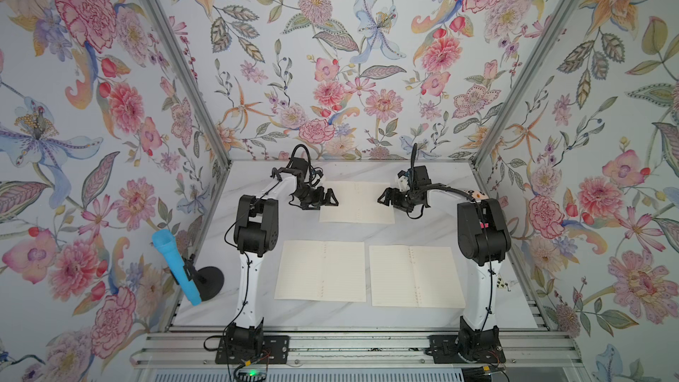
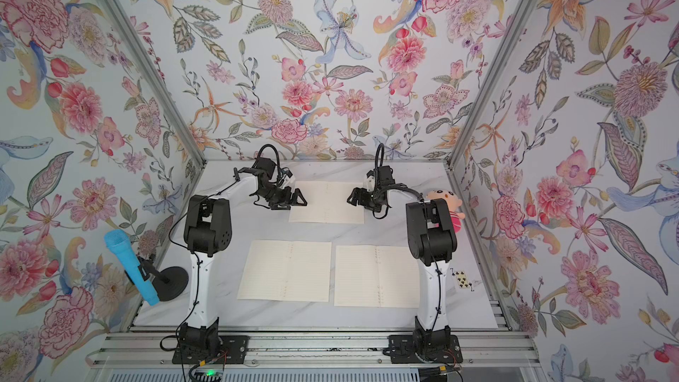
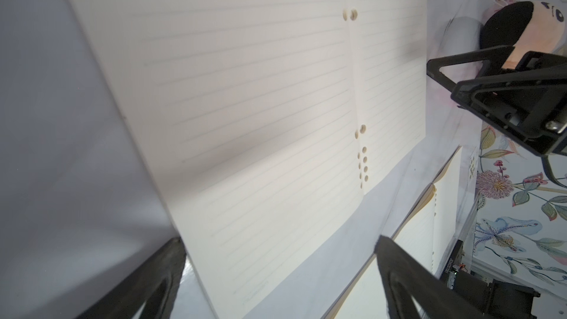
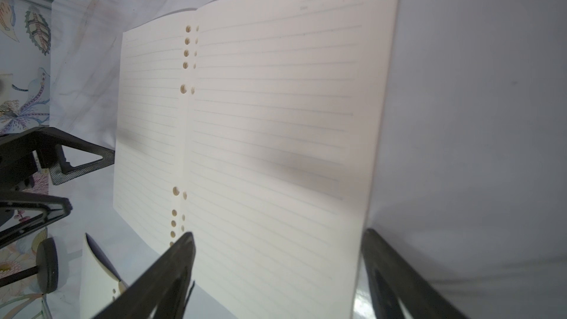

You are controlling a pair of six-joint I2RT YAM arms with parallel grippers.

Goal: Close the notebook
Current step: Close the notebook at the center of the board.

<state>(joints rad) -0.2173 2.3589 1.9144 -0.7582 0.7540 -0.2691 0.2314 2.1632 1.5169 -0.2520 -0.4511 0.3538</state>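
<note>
The left claw (image 1: 333,198) and right claw (image 1: 382,198) face each other across the notebook (image 1: 357,202), which lies open and flat on the table (image 1: 422,229) directly between their tips, one outer page edge at each claw. Both claws have their jaws parted and hold nothing; whether either touches the paper cannot be told. No page is raised, so the closing looks not yet begun, with the whole fold of one half onto the other left to do, while two other notebooks (image 1: 321,270) (image 1: 415,275), also open, lie back toward the arms' bases.
</note>
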